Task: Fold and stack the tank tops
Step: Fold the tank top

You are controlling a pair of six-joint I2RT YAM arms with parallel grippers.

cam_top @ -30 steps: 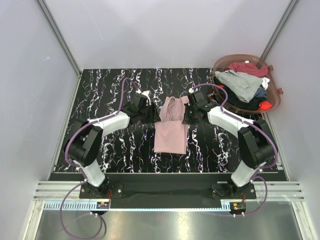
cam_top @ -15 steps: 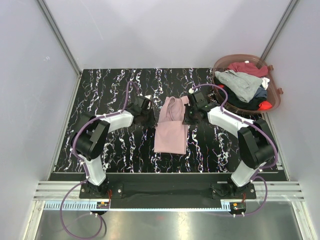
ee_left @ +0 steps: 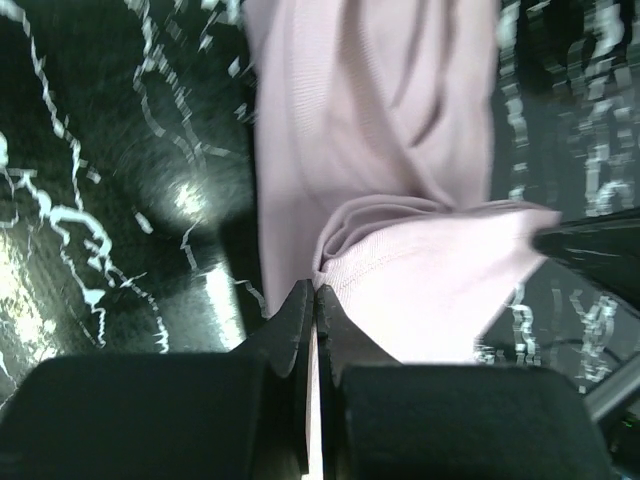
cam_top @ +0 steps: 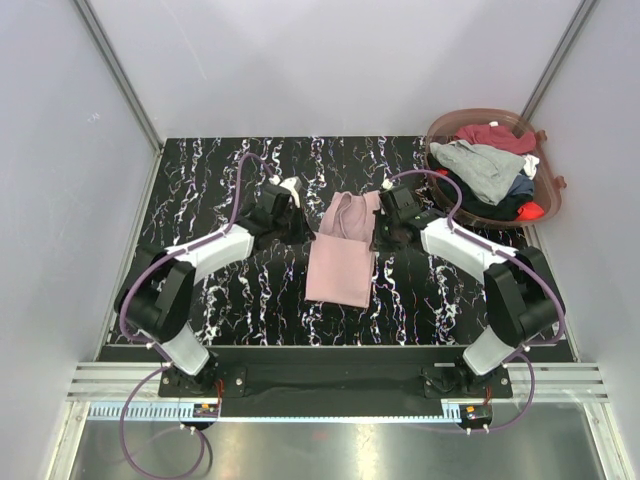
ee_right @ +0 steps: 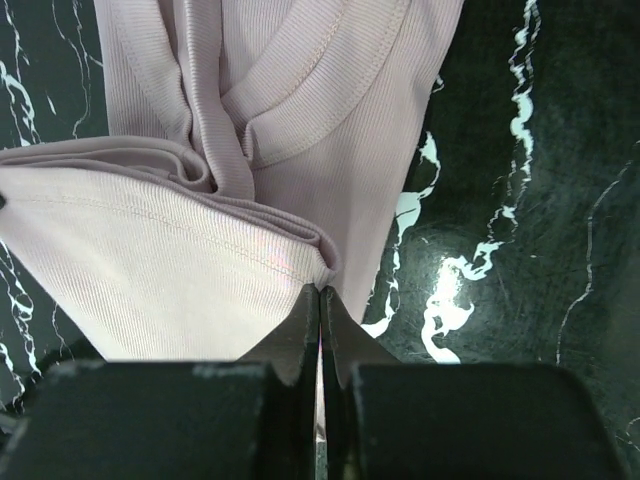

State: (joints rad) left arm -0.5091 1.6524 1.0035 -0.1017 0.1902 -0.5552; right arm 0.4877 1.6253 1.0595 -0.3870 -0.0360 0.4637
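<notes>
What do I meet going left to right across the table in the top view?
Left gripper → pink tank top → right gripper → brownish basket.

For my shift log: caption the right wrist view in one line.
Right gripper, jaws shut, pinches the folded edge of the pink tank top over the marbled table.

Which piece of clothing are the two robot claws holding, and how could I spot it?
On the black marbled table, midway between the left gripper and the right gripper, lies the dusty pink tank top, pinched at both sides. It alone lies spread on the table; the other garments are heaped in the brown basket at the far right corner.
</notes>
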